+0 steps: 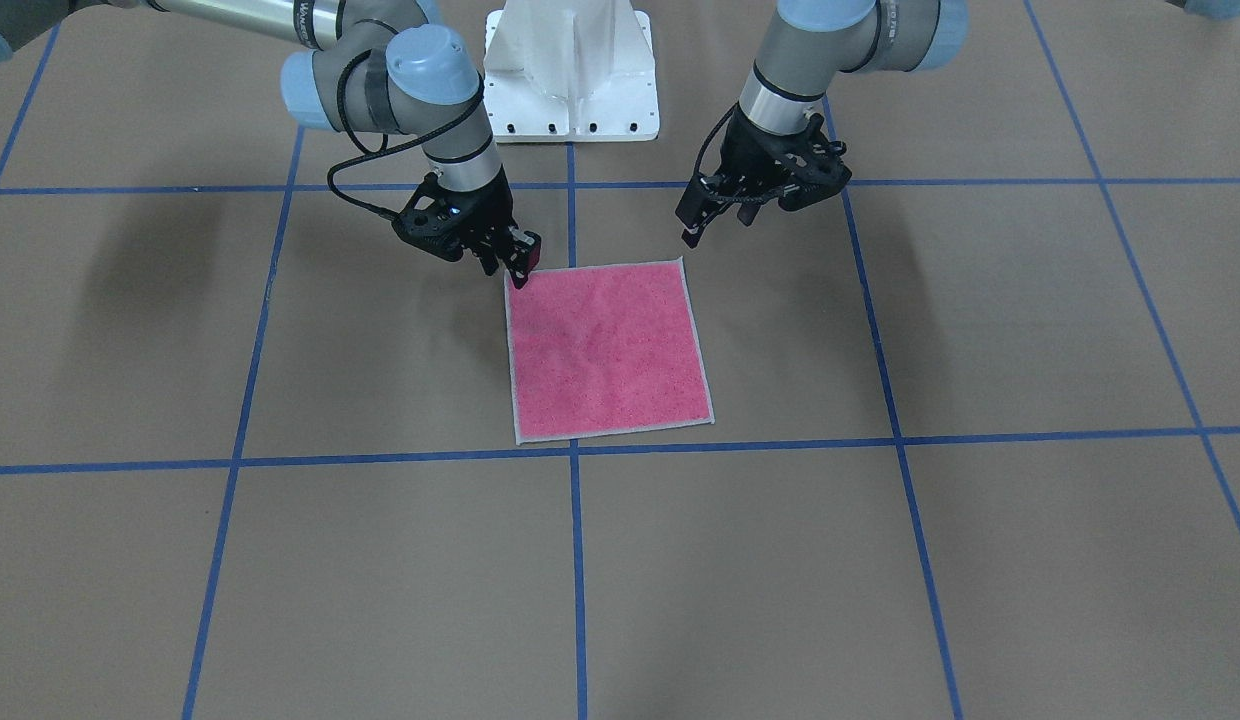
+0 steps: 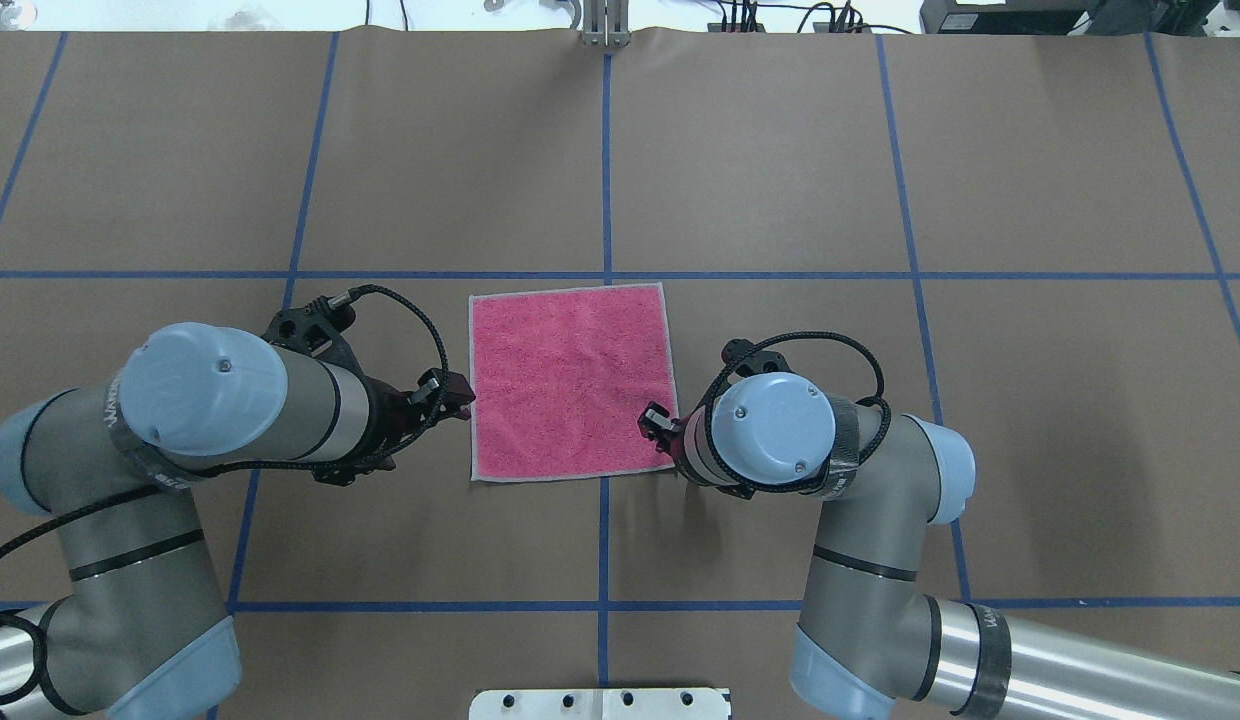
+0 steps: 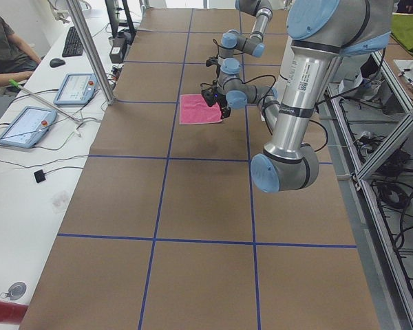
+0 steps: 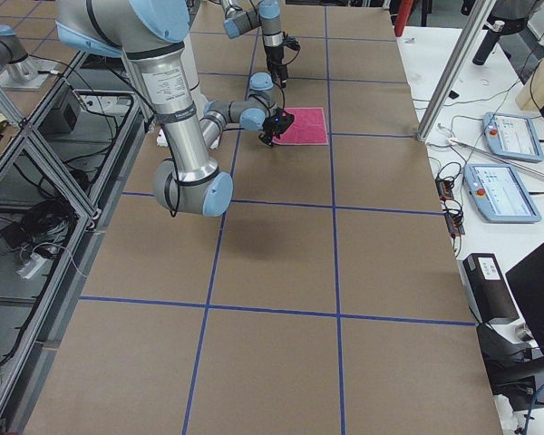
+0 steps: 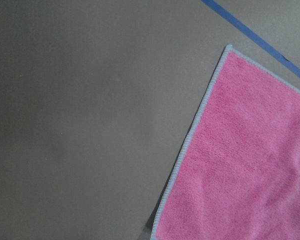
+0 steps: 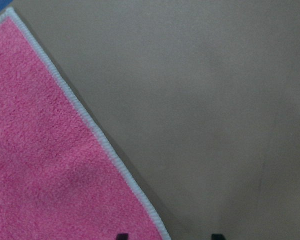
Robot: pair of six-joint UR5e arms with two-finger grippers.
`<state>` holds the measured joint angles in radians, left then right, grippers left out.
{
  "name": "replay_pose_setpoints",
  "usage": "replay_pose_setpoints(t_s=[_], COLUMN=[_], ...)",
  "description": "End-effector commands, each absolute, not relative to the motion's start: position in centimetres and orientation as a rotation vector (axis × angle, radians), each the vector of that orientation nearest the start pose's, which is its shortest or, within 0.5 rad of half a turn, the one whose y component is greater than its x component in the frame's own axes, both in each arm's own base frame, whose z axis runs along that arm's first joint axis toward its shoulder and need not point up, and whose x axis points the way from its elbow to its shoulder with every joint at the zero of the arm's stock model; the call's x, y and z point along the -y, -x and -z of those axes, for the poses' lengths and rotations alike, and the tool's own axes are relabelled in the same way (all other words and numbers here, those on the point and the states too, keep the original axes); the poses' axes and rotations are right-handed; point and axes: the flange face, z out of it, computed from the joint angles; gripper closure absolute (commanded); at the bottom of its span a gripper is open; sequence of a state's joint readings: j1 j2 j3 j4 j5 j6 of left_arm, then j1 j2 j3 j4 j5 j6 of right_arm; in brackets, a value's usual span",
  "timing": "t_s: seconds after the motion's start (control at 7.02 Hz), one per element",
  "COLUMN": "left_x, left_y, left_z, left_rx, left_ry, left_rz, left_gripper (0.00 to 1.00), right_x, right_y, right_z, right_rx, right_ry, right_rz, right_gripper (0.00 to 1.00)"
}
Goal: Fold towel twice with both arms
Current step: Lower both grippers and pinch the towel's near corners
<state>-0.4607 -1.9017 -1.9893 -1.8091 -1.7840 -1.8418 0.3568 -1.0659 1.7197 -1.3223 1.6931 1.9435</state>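
Evidently the step in hand is the first grasp. The towel (image 2: 570, 380) lies flat and unfolded, pink face up, near the middle of the table (image 2: 880, 150).

Recommended practice, as a judgement: each arm pinches one robot-side corner, at 7 and 5 o'clock of the towel in the overhead view, taking border and cloth together. Both then lift level and carry the corners toward 12 o'clock in step, so the edges meet squarely.

The left fingers (image 1: 688, 228) appear parted and hold nothing. They hang just beside the 7 o'clock corner.

The right fingers (image 1: 521, 262) are parted and empty, low at the 5 o'clock corner. The right wrist view shows their tips straddling the border there. Contact with the cloth cannot be confirmed for either.
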Motion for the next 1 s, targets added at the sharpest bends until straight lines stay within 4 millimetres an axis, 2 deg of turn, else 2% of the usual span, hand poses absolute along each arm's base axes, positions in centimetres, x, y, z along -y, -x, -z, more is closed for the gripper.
replay_pose_setpoints(t_s=[0.0, 0.14, 0.43, 0.85], left_x=[35.0, 35.0, 35.1, 34.7], left_y=[-45.2, -45.2, -44.9, -45.3], left_z=[-26.8, -26.7, -26.8, -26.8], left_rx=[-1.013, -1.014, -1.014, -1.009], left_ry=[0.103, 0.102, 0.101, 0.124], left_rz=[0.565, 0.564, 0.567, 0.595], left_gripper=[0.00, 0.00, 0.00, 0.00], right_x=[34.2, 34.2, 34.2, 33.7], right_y=[57.5, 57.5, 57.4, 56.4], right_z=[-28.2, -27.8, -27.8, -27.3], right_rx=[0.909, 0.917, 0.918, 0.937], right_ry=[0.125, 0.129, 0.130, 0.130], right_rz=[-0.623, -0.629, -0.630, -0.617], right_gripper=[0.48, 0.58, 1.00, 1.00])
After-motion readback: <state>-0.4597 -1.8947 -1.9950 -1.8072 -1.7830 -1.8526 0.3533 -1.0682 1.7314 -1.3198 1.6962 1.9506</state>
